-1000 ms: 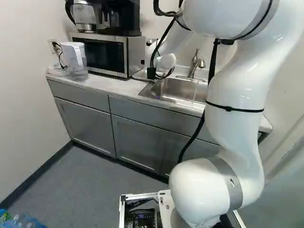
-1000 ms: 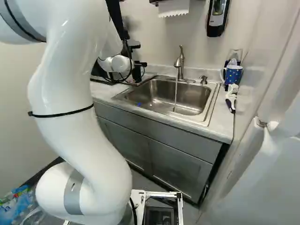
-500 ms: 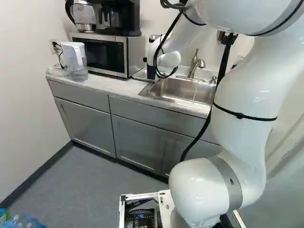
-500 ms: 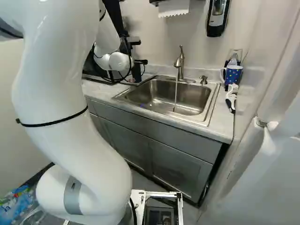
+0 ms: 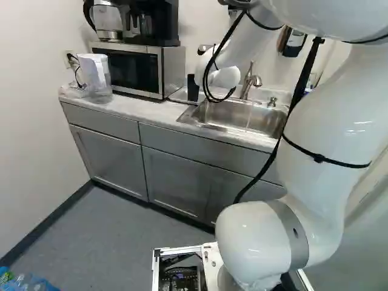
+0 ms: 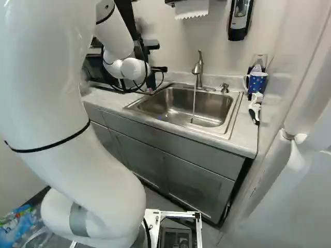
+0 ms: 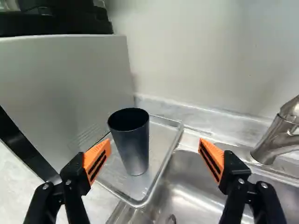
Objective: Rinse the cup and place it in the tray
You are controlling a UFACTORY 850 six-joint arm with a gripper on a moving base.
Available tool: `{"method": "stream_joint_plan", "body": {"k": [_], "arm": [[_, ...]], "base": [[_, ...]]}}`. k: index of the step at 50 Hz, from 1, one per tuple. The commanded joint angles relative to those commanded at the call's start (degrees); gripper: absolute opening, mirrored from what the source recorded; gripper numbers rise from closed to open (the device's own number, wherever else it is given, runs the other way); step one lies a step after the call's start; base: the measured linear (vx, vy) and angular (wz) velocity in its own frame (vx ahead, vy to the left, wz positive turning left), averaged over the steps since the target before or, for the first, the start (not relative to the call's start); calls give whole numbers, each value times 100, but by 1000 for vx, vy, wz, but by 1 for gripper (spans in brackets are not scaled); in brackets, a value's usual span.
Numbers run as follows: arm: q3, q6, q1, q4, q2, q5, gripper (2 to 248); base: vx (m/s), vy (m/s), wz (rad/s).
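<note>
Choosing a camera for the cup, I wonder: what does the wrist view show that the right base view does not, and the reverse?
Wrist view only: the open gripper's orange pads, and a clear look at the cup upright in the tray.

Right base view only: running water, the spotted mug, the brush and the paper towel.

Both: the sink and faucet. Whether the right base view also catches the cup, I cannot tell.

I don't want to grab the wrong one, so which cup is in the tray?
The tall dark cup, standing upright in the clear tray. The other, a blue spotted mug, is right of the faucet in the right base view.
</note>
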State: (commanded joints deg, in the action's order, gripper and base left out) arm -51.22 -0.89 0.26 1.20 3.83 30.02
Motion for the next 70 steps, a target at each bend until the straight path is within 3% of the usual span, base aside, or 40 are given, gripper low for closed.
{"method": "stream_joint_plan", "body": {"k": [26,42,70], "arm": [[443,0,-288,0,-537,0,247],[257,0,-515,0,-545,0,247],[-395,0,-949,0,-231,0,247]], "base": [[0,0,0],[0,0,0],[0,0,0]]}}
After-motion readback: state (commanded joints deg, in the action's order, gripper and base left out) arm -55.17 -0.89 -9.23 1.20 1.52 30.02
